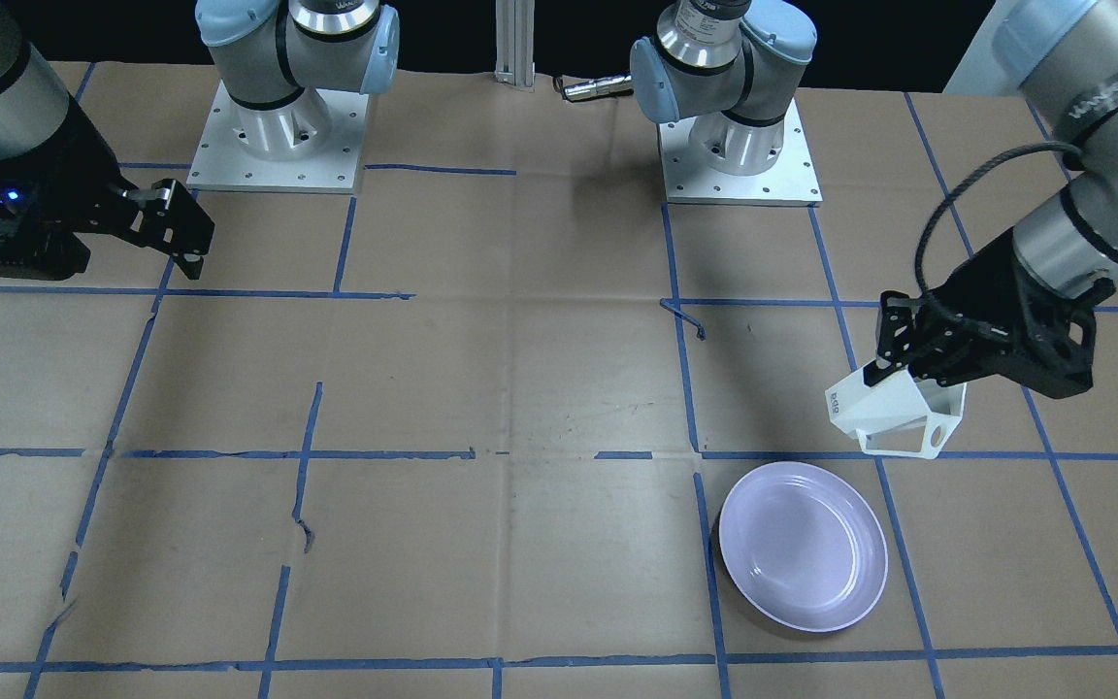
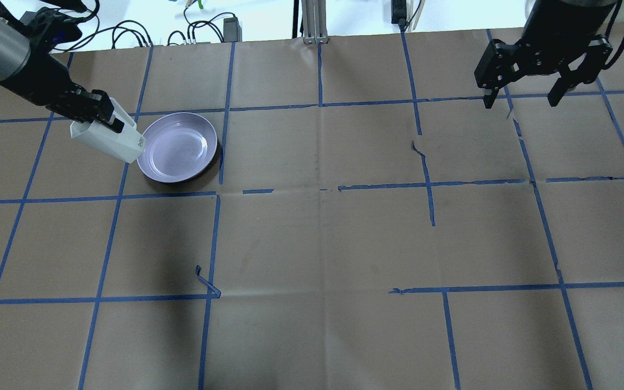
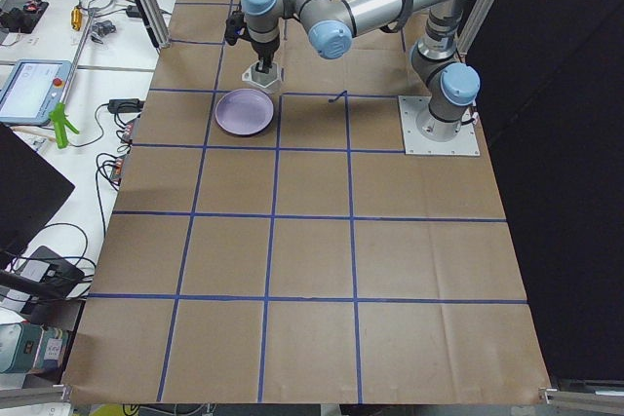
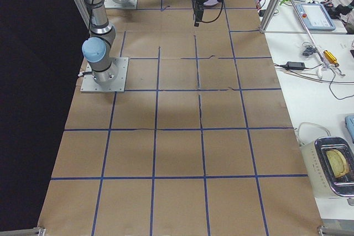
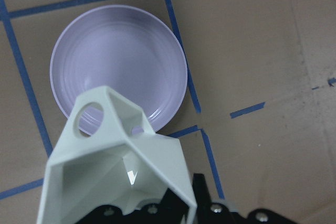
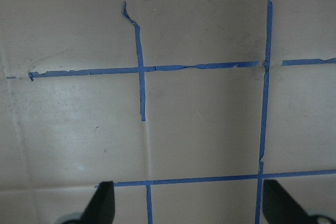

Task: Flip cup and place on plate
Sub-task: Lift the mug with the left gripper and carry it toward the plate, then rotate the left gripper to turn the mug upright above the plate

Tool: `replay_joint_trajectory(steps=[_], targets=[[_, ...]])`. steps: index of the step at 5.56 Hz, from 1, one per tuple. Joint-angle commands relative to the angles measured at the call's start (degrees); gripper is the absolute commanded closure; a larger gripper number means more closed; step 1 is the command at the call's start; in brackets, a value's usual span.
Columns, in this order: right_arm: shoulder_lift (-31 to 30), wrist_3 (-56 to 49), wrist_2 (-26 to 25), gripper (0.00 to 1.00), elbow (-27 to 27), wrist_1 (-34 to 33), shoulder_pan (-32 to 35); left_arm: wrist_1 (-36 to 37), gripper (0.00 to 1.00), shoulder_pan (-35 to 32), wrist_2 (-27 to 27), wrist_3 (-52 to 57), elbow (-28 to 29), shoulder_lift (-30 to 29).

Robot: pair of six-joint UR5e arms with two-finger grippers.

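The left gripper (image 1: 881,367) is clenched on the cup (image 1: 894,410), with its fingers (image 2: 110,123) clamped on the wall close to the rim. The cup is held tilted, almost on its side. In the overhead view its narrow base, marked with small blue lettering, is turned towards the plate (image 2: 179,147). In the front-facing view the thin open-frame handle is seen on the lower side. In the left wrist view the open mouth of the cup (image 5: 113,169) is turned to the camera, and the plate (image 5: 121,51) is seen beyond it. The cup is clear of the table.

The cup (image 2: 105,142) is found just to the left of the plate, its base overlapping the plate's rim in the overhead view. The plate (image 1: 802,549) is set flat on the far left part of the table (image 2: 312,244), which is covered with brown paper and divided by a grid of blue tape (image 2: 431,187).

The right gripper (image 2: 519,102) is held over the far right part of the table, well apart from the cup and plate. Its jaws are spread wide and nothing is held between them; only paper and tape are seen between its fingertips (image 6: 102,203) in the right wrist view.
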Motion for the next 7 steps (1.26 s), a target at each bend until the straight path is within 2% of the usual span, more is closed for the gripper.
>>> replay_joint_trajectory(steps=[1,2,3,5,6,7], targets=[[0.0,0.0,0.0,0.0,0.0,0.0,0.0,14.5,1.0,-6.5,7.6,-2.1,-3.7,-2.9],[0.0,0.0,0.0,0.0,0.0,0.0,0.0,25.4,1.0,-6.9,9.3,-2.1,-8.2,-5.6],[0.0,0.0,0.0,0.0,0.0,0.0,0.0,28.3,1.0,-7.1,12.2,-2.3,-10.0,-7.0],[0.0,0.0,0.0,0.0,0.0,0.0,0.0,33.0,0.97,-10.1,12.4,-3.2,-9.8,-11.5],[0.0,0.0,0.0,0.0,0.0,0.0,0.0,33.1,0.9,-10.1,12.5,-3.2,-9.7,-12.3],[0.0,0.0,0.0,0.0,0.0,0.0,0.0,33.1,0.77,-10.1,15.7,-3.2,-10.0,-12.8]])
